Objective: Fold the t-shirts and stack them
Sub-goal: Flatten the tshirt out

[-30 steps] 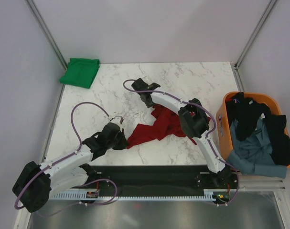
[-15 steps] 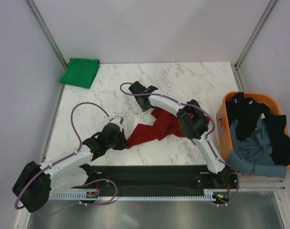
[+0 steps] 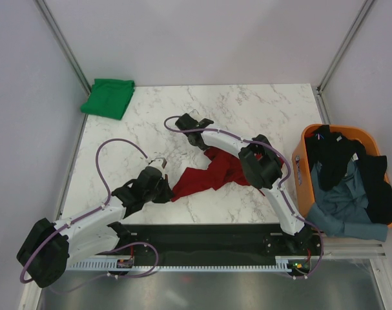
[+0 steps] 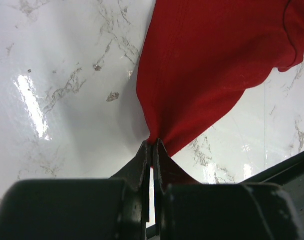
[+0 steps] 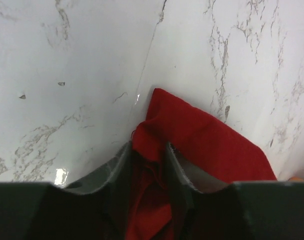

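Observation:
The dark red t-shirt (image 3: pixel 208 173) lies crumpled at the middle of the marble table. My left gripper (image 3: pixel 168 192) is shut on its near-left corner; in the left wrist view the cloth (image 4: pixel 212 65) fans out from the closed gripper (image 4: pixel 153 145). My right gripper (image 3: pixel 204 143) is closing on the shirt's far edge; in the right wrist view a bunch of red cloth (image 5: pixel 202 140) sits in the gripper (image 5: pixel 147 147). The bright green t-shirt (image 3: pixel 108 97) lies folded at the table's far left corner. Black and grey-blue garments (image 3: pixel 344 194) fill the basket.
An orange plastic basket (image 3: pixel 304 147) stands off the table's right edge. Grey walls with metal posts close in the back and sides. A black rail with the arm bases runs along the near edge (image 3: pixel 208 236).
My right gripper has shifted slightly toward the table's near edge, closing on the shirt's far edge. The left gripper and its corner have stayed in place.

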